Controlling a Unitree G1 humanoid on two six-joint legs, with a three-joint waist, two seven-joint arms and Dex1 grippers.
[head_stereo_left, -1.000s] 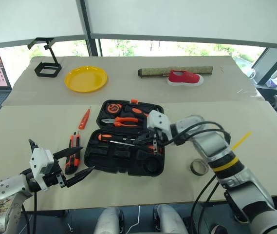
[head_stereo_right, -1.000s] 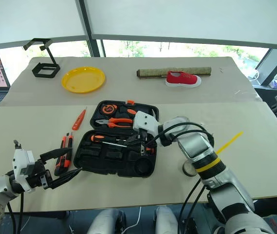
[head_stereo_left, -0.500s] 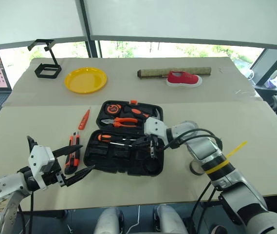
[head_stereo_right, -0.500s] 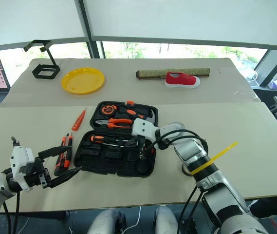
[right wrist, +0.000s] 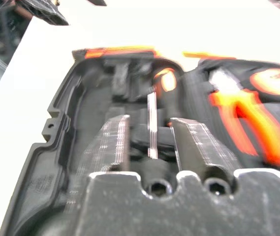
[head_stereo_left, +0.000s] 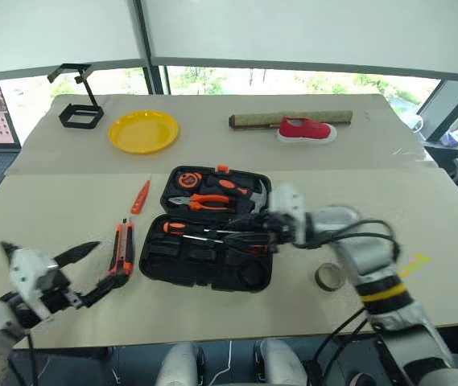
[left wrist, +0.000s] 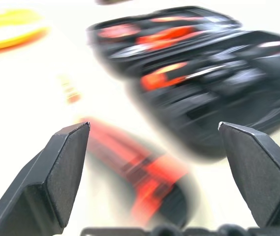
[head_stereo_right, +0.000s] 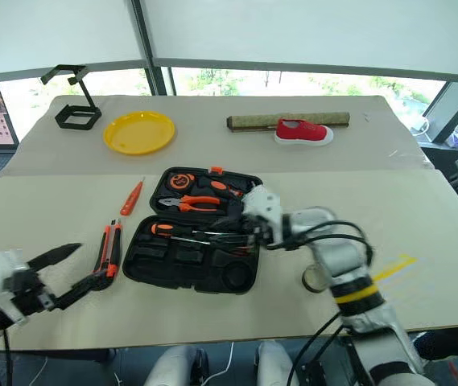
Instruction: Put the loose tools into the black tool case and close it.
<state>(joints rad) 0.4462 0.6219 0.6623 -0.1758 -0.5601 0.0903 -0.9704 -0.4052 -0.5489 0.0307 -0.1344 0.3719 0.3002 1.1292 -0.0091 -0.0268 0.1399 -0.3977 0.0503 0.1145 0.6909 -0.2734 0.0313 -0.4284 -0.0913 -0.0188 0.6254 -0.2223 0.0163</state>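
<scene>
Over at the left edge of the counter [head_stereo_left: 68,209], the left end effector [head_stereo_left: 88,268] hangs low with its two black fingers spread wide apart, nothing between them, its lower fingertip just beside the near end of the orange-black utility knife [head_stereo_left: 122,248]. That knife lies flat on the counter, pointing away from the robot, close alongside the left wall of the black tool case [head_stereo_left: 211,238]. A little farther back, the slim orange tester screwdriver [head_stereo_left: 139,195] rests loose on the counter, near the case's far left corner. The case itself lies open in the middle, its lid folded back flat; the lid half carries orange-handled pliers [head_stereo_left: 204,201] and a round tape measure [head_stereo_left: 187,179], while the near half holds a black-and-orange screwdriver [head_stereo_left: 184,229] laid across its moulded slots. The right end effector [head_stereo_left: 254,237] reaches in from the right over the case's right side; in the right wrist view its fingers [right wrist: 117,142] stand parted on either side of a slim steel shaft without clamping it. Right of the case, beside that arm, a small dark tape roll [head_stereo_left: 329,277] sits on the counter. Far back stand a yellow plate [head_stereo_left: 143,130] and a red shoe [head_stereo_left: 307,129].
</scene>
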